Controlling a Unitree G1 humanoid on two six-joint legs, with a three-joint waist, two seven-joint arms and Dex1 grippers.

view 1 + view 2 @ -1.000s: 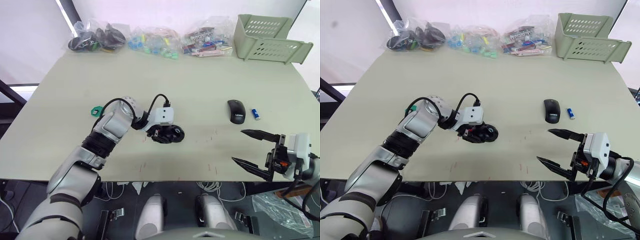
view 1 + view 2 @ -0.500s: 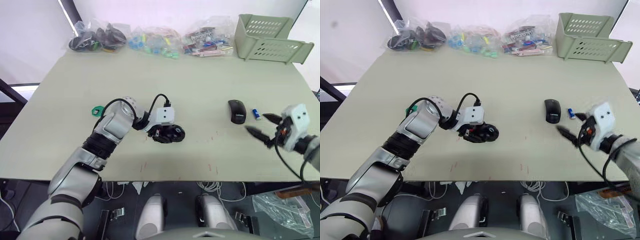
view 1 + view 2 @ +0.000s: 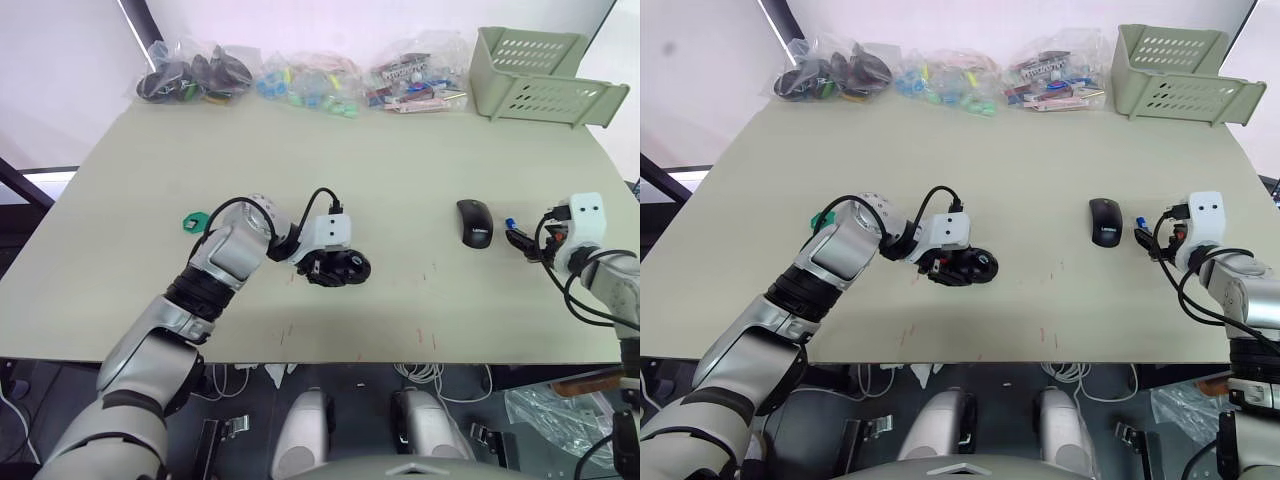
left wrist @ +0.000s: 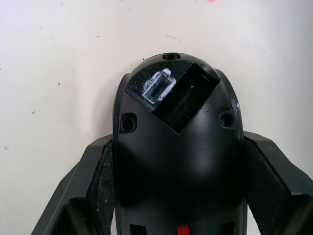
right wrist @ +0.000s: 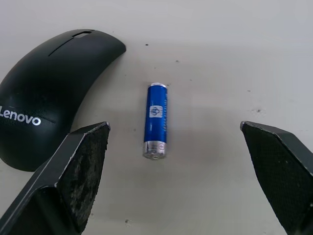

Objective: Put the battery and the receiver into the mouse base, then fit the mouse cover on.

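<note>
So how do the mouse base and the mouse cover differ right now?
The mouse base sits clamped between the left gripper's fingers, while the mouse cover lies free on the table, beside the battery. The base shows open compartments, one holding a pale metal part; the cover is a smooth closed shell with white Lenovo lettering. Both are black and oval.

Around the battery (image 5: 156, 120) the worktop (image 5: 210, 58) lies bare on three sides, wide enough for the spread right pincer (image 5: 181, 181), while the mouse cover (image 5: 46, 93) crowds it just beside at centre right of the left eye view (image 3: 474, 222).
</note>
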